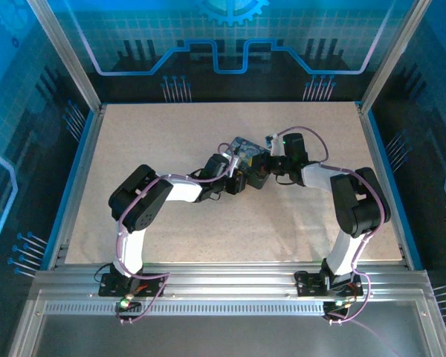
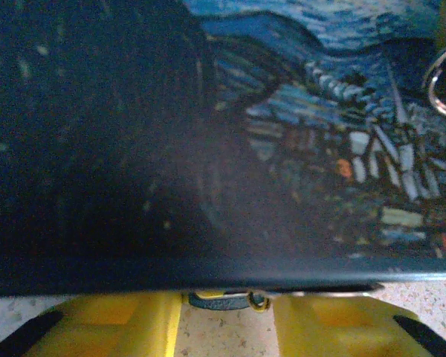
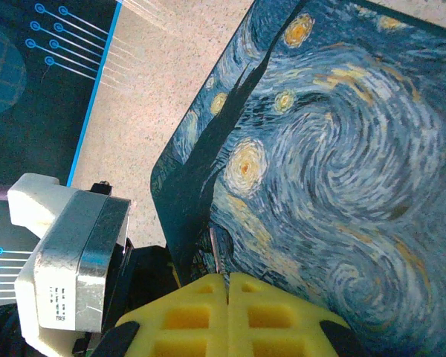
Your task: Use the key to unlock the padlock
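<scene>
A small dark padlock [image 2: 219, 300] with a gold loop at one end lies between the yellow fingers of my left gripper [image 2: 228, 321], spanning the gap; the jaws are part closed on it. The starry-night tin [image 2: 282, 149] hangs close over them. My right gripper [image 3: 228, 288] is shut, and a thin metal sliver, the key [image 3: 214, 251], sticks out from its fingertips against the tin [image 3: 342, 171]. From above, the left gripper [image 1: 236, 178] and the right gripper [image 1: 267, 165] meet at the tin [image 1: 245, 149] in mid table.
A silvery ring [image 2: 442, 82] hangs at the tin's right edge. The left arm's white and silver wrist housing [image 3: 67, 260] sits close beside the right gripper. Speckled beige tabletop [image 1: 171, 134] lies all round, with blue walls behind.
</scene>
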You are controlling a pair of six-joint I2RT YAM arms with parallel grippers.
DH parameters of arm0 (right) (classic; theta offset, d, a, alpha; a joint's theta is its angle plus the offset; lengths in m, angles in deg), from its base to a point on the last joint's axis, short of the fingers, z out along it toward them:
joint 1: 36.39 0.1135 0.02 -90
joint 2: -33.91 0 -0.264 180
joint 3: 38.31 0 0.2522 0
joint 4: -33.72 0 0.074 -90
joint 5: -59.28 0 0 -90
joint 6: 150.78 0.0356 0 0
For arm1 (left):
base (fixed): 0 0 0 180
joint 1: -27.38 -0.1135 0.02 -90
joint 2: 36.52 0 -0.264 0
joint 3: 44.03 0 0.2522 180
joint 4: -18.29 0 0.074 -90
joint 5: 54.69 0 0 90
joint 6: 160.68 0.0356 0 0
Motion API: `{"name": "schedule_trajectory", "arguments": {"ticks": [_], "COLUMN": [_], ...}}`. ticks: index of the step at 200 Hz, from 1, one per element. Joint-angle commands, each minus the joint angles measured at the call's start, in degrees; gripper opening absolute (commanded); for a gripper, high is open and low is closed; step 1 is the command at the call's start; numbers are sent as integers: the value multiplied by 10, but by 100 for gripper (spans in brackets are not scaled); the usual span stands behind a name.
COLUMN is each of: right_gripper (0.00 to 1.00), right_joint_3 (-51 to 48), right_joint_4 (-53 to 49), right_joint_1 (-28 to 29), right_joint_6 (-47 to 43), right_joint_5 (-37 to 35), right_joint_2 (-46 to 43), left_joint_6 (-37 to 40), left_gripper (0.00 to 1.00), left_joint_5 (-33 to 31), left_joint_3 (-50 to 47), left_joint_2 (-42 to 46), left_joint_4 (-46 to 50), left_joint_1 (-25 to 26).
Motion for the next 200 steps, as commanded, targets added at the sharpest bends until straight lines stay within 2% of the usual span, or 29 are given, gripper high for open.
{"name": "schedule_trajectory", "arguments": {"ticks": [1, 72, 134, 200], "right_gripper": [0, 0, 0, 0], "right_joint_3": [-18, -19, -22, -31], "right_joint_4": [-41, -38, -20, -2], "right_joint_1": [-3, -2, -3, -10], "right_joint_6": [-9, -7, -4, -21], "right_joint_5": [-4, -1, 2, -8], "right_joint_2": [11, 10, 2, -82], "left_joint_6": [5, 13, 16, 4], "left_gripper": [36, 41, 29, 20], "left_joint_5": [-4, -32, -39, -28], "left_joint_3": [17, 31, 33, 6], "left_joint_2": [-13, -24, -21, 39], "left_joint_4": [-5, 15, 19, 43], "left_joint_1": [6, 15, 19, 27]}}
